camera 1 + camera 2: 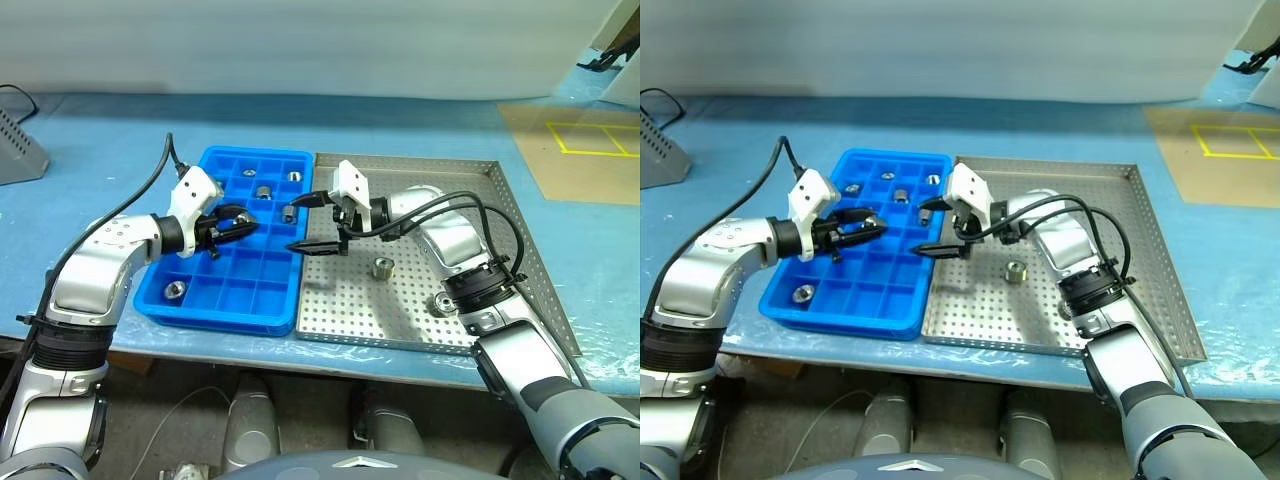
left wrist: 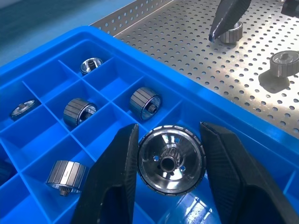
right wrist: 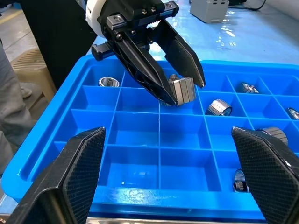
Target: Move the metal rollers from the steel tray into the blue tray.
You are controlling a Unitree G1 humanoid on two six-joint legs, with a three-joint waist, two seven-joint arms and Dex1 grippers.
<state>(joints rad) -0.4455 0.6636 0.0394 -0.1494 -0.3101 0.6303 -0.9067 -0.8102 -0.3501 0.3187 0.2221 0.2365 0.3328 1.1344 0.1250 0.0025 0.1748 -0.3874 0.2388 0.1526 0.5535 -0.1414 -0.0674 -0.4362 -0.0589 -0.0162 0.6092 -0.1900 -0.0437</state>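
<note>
Left tool [image 2: 168, 186] is clamped on a metal roller [image 2: 170, 161] over the blue tray [image 2: 56, 56]; small, hard, slick steel, so grip across ribbed sides. Right wrist: right tool [image 3: 168, 182] wide apart, empty, over the tray. Head cam: two rollers [image 1: 382, 267] left in steel tray [image 1: 520, 240]; no writing seen.

Lighting bright and even, from overhead. Soft short shadows under the rollers on the steel tray [image 1: 520, 230]. Glare patches on the blue tray [image 3: 140, 191] floor and on the wet-looking counter [image 3: 243, 28] film. Held roller [image 2: 170, 158] mirror-bright, sharp. Left claw fingers [image 2: 112, 182] slightly soft close up. Head views crisp, mild edge bowing.
</note>
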